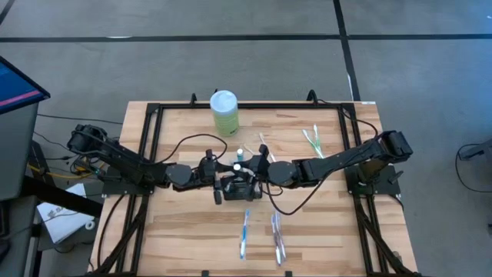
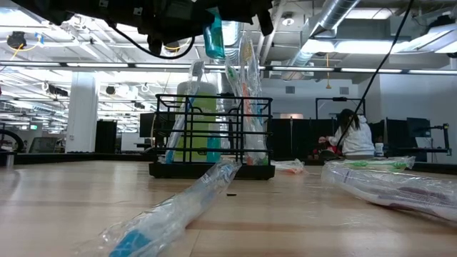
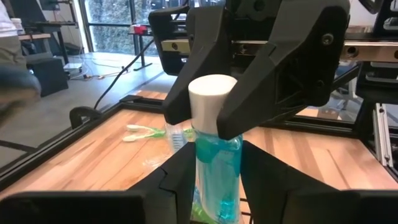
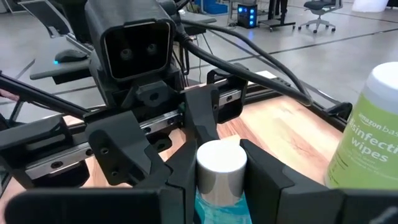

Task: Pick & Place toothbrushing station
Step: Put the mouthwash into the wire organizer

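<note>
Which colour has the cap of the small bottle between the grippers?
White, on the small blue-liquid bottle; clearest in the left wrist view.

The toothbrushing station (image 2: 212,135) is black wire. Above it hangs a blue bottle (image 3: 217,171) with a white cap (image 3: 212,93). Behind it stands a pale green tub (image 1: 224,112) on the light striped-wood worktop (image 1: 177,231).

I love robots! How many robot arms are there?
2. The left arm comes from the table's left, the right arm from its right. The left gripper and right gripper both clamp one blue bottle mid-table.
</note>
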Controlling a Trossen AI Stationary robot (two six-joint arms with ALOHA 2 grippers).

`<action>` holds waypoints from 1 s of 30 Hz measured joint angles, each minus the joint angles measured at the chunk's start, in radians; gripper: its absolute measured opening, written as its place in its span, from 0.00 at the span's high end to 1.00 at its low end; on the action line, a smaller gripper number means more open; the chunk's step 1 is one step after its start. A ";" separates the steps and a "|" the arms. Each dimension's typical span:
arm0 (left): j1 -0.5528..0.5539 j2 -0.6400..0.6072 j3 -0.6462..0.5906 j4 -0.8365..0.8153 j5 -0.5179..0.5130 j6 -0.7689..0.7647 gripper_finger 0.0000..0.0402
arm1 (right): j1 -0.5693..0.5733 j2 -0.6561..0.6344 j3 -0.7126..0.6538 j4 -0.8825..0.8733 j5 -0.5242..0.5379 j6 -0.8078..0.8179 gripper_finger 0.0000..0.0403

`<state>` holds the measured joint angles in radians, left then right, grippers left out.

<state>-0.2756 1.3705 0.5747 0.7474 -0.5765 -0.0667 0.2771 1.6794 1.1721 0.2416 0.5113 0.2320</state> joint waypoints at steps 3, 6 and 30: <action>0.003 0.000 0.003 0.001 0.004 0.004 0.67 | 0.000 0.000 0.001 0.007 -0.013 0.004 0.78; 0.008 0.000 0.003 0.002 -0.005 0.003 0.63 | 0.000 0.001 0.001 0.012 -0.013 0.005 0.78; 0.020 0.000 0.003 -0.004 -0.018 -0.017 0.83 | -0.011 0.008 0.003 -0.010 -0.015 0.011 0.70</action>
<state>-0.2554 1.3708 0.5774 0.7429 -0.5949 -0.0837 0.2665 1.6878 1.1751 0.2312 0.4966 0.2434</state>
